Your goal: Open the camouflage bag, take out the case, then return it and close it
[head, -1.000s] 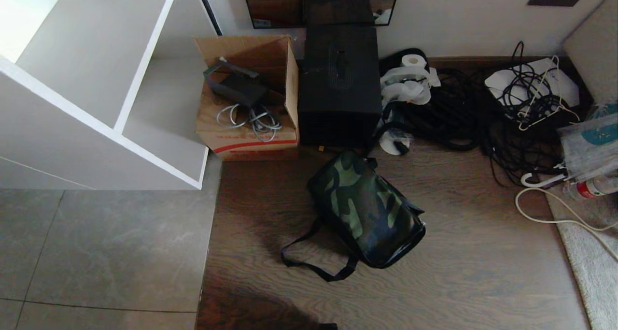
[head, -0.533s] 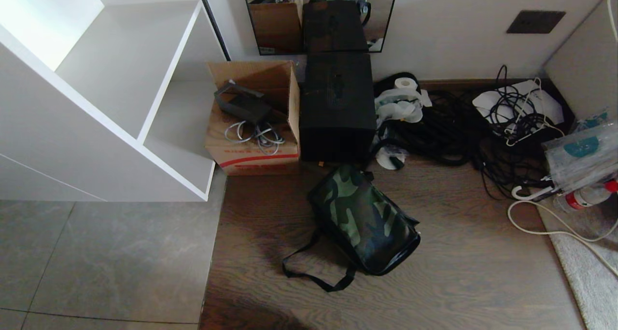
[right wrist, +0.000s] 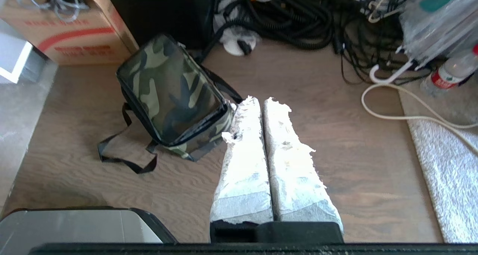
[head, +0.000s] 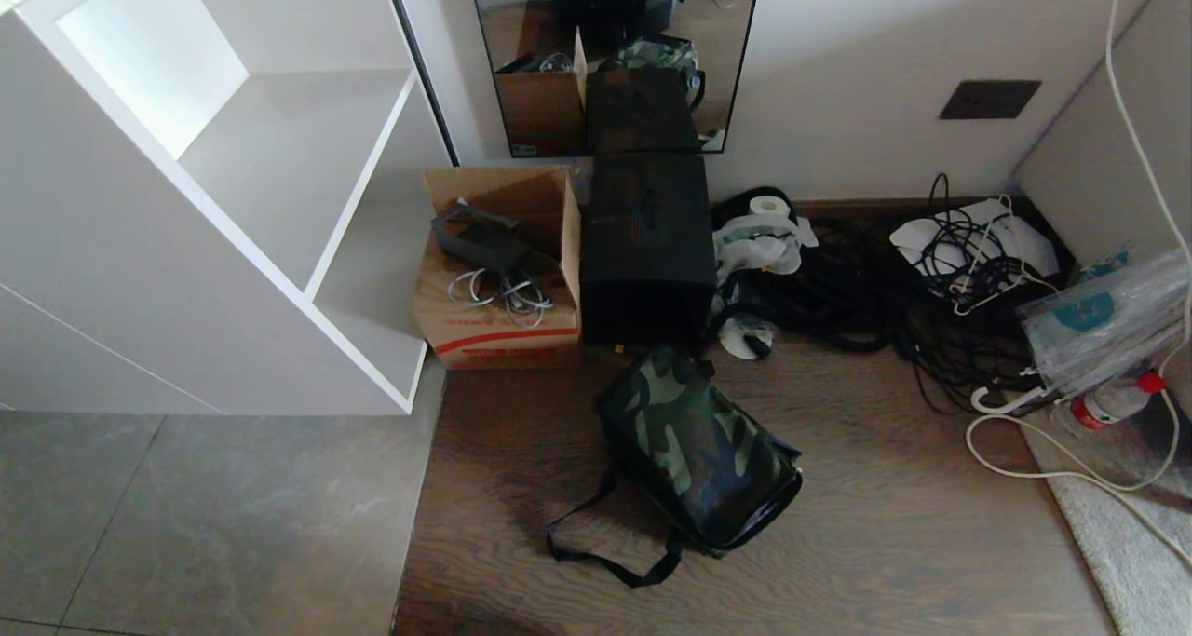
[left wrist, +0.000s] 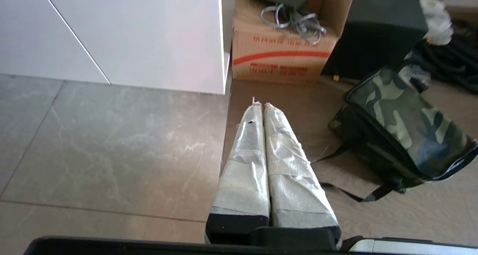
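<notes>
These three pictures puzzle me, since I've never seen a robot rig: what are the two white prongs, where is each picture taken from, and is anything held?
One picture looks down from the robot's head; the other two come from cameras on its wrists. The taped white prongs are gripper fingers: the left gripper and the right gripper, both shut and holding nothing. On the wooden floor lies the camouflage bag, closed, its black strap trailing. Behind it stand a cardboard box and a black box.

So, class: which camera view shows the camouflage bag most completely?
The head view: the whole camouflage bag with its strap lies unobstructed on the wood floor. The right wrist view also shows it whole, beside the taped fingers; the left wrist view cuts off its corner.
</notes>
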`<state>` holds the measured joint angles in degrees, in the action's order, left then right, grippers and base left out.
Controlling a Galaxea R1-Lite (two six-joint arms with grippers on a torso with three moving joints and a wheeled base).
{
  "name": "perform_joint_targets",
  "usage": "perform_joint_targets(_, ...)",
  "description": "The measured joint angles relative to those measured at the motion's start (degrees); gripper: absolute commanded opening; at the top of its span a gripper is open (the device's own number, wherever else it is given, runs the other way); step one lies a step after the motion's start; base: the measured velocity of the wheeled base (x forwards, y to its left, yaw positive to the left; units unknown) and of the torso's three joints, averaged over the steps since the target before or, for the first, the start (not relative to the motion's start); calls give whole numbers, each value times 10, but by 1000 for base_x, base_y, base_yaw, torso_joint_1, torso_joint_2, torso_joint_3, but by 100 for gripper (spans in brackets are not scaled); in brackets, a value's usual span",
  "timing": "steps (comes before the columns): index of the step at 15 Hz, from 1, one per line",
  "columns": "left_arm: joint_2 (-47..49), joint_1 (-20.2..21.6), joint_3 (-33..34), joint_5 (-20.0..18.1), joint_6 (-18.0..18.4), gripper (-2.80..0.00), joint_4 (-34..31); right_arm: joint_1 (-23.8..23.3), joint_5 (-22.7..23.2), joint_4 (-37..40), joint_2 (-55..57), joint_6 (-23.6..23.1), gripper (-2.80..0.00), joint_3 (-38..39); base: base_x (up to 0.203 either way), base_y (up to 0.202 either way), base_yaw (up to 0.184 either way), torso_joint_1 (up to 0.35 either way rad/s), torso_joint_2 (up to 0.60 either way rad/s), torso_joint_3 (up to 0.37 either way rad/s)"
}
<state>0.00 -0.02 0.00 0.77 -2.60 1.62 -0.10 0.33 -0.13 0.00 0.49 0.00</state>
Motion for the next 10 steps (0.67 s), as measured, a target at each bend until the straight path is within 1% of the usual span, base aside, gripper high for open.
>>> perform_joint_targets(10,0,0,0,0,0,-280,0,0,0,0,0,0,-280,0,0,0,0,2,2,199)
